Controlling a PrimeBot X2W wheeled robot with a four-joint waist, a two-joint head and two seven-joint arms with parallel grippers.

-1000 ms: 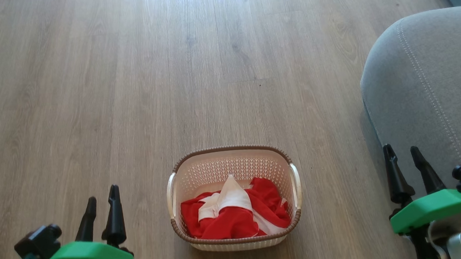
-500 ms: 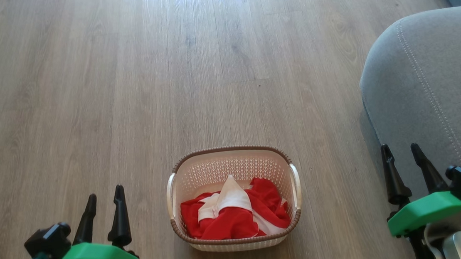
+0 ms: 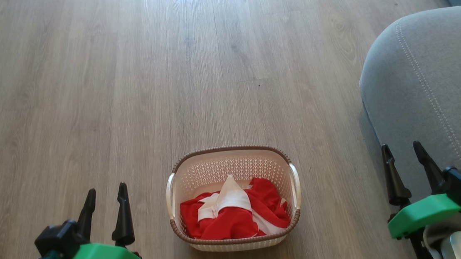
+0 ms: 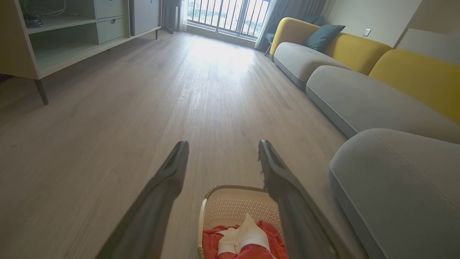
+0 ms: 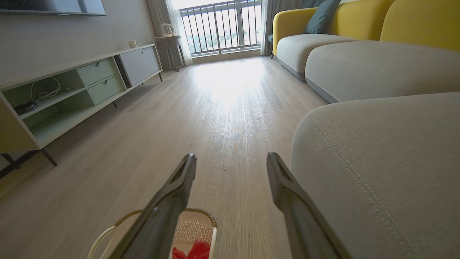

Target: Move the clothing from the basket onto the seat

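Clothing (image 3: 230, 226) btwn L claw (image 3: 106, 188), R claw (image 3: 400, 145)

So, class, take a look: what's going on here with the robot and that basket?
A two-armed robot faces a basket standing on the wooden floor. The red and white clothing lies bunched inside the basket, touched by neither arm. The left gripper hangs open and empty to the basket's left; the right gripper hangs open and empty to its right, by the grey seat. No clothing is on the seat yet.
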